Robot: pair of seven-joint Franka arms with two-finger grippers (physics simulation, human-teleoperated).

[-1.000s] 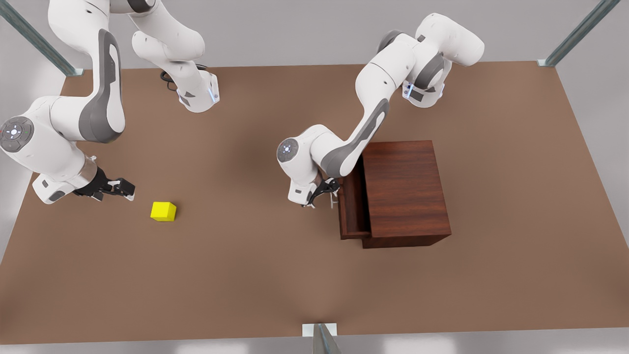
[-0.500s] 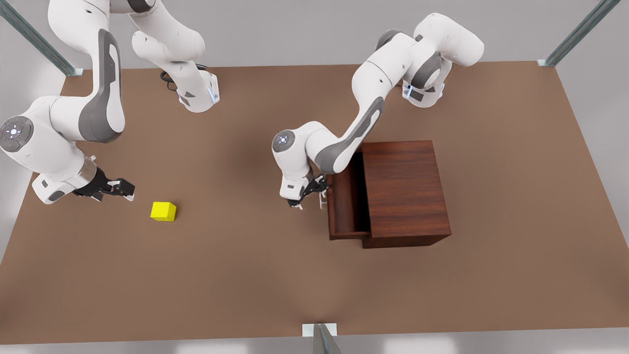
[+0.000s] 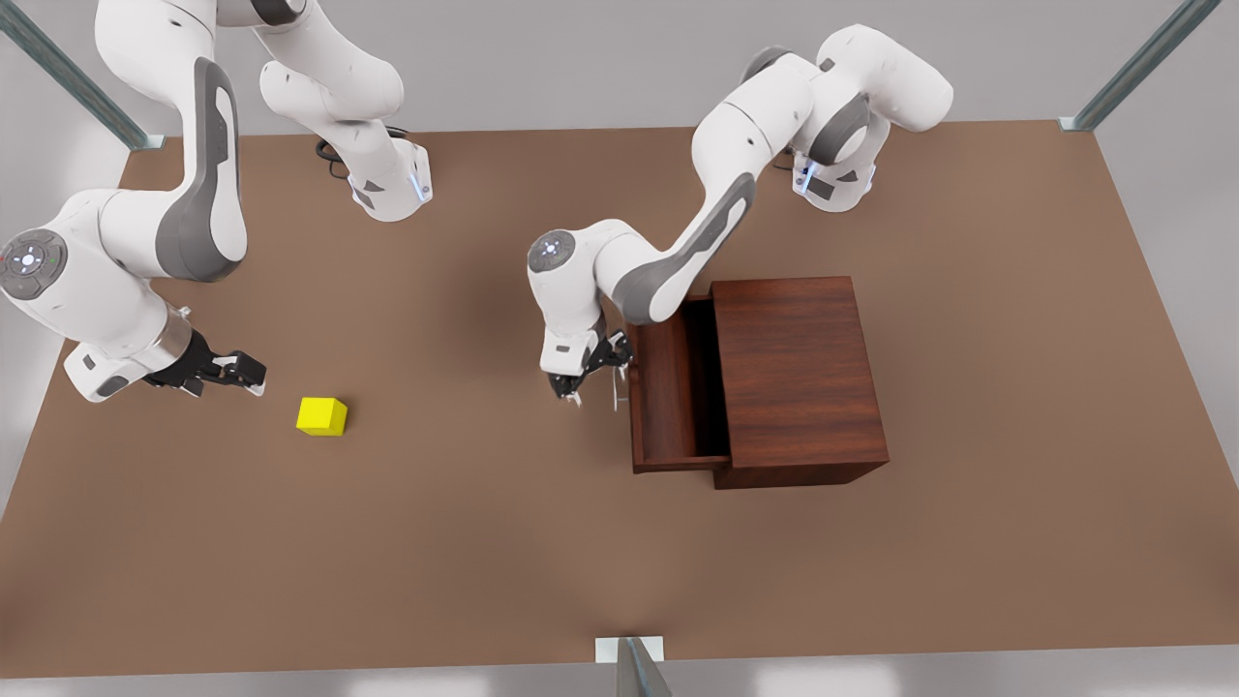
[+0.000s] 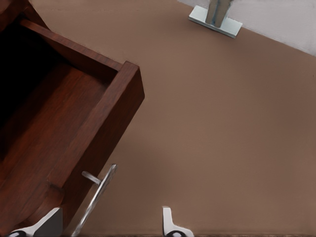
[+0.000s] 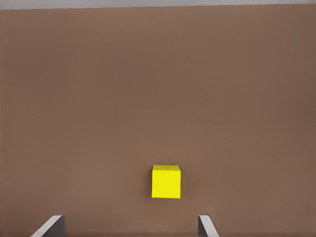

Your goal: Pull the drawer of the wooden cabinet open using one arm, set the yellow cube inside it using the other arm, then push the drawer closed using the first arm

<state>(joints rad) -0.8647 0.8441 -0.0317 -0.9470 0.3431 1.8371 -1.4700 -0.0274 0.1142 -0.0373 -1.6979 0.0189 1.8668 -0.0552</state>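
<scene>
Here the drawer (image 3: 668, 397) stands pulled well out of the cabinet (image 3: 799, 378), toward the front view's left, its dark inside bare. The cabinet sits on the brown table (image 3: 484, 542), right of centre in the front view.

The left gripper (image 3: 592, 382) is at the drawer's front panel, by the handle (image 3: 617, 390). In the left wrist view the thin silver handle (image 4: 96, 197) runs between the two fingertips (image 4: 170, 224), which stand wide apart on either side of it; one lies over the drawer's front, the other over bare table. The fingers are spread and I see no pinch on the bar, though whether either one touches it I cannot tell. That view also shows the drawer's corner (image 4: 126, 86) and its reddish floor.

The cube (image 3: 322, 416) rests on the table at the front view's left, well apart from the cabinet. The right gripper (image 3: 242, 373) waits near it, low over the table, pointing toward the cube but not touching it. In the right wrist view the cube (image 5: 166, 181) sits ahead of the spread fingertips (image 5: 52, 226), nearer the right-hand one than the left-hand one, with brown table showing between cube and fingers. This gripper is released and holds nothing.
</scene>
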